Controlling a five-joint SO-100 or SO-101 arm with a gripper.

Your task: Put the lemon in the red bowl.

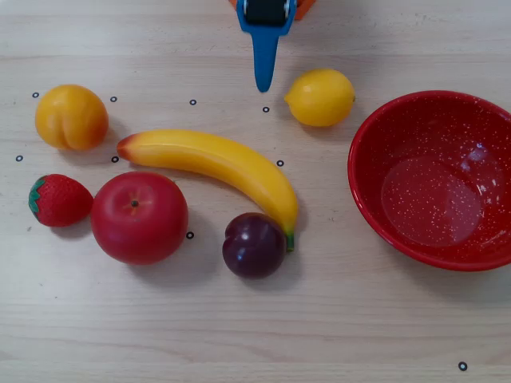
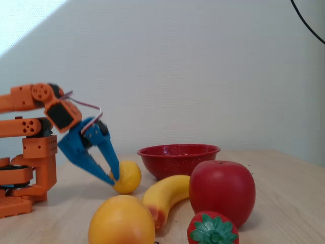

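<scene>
The lemon lies on the table at the back, left of the red bowl in the overhead view. The bowl is empty and stands at the right edge. My blue gripper reaches in from the top edge, its tip just left of the lemon. In the fixed view the gripper points down to the table with its fingertips together against the lemon's left side; it holds nothing. The red bowl stands behind the lemon there.
In the overhead view a banana lies in the middle, a plum at its tip, a red apple and a strawberry to the left, and an orange-yellow fruit at the back left.
</scene>
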